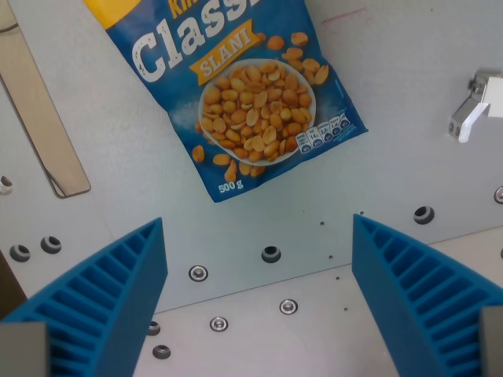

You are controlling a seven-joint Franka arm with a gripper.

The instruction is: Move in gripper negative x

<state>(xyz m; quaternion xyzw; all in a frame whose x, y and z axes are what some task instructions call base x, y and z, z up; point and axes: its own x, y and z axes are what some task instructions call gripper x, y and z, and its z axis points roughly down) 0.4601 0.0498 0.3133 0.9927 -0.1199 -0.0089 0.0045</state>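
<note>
A blue bag of salted peanuts [236, 86] lies flat on the grey metal table [377, 181], tilted, with a picture of a bowl of nuts and "500 g" on its lower corner. My gripper [259, 259] is open above the table, with its two blue ribbed fingers [102, 306] at the lower left and lower right of the wrist view. Nothing is between them. The bag lies beyond the fingertips, apart from them, towards the top of the view.
A beige strip [39, 110] lies at the wrist view's left. A white bracket [478, 106] sits at the right edge. The table has several screw holes and bolts [271, 254] and a plate seam running across the lower half.
</note>
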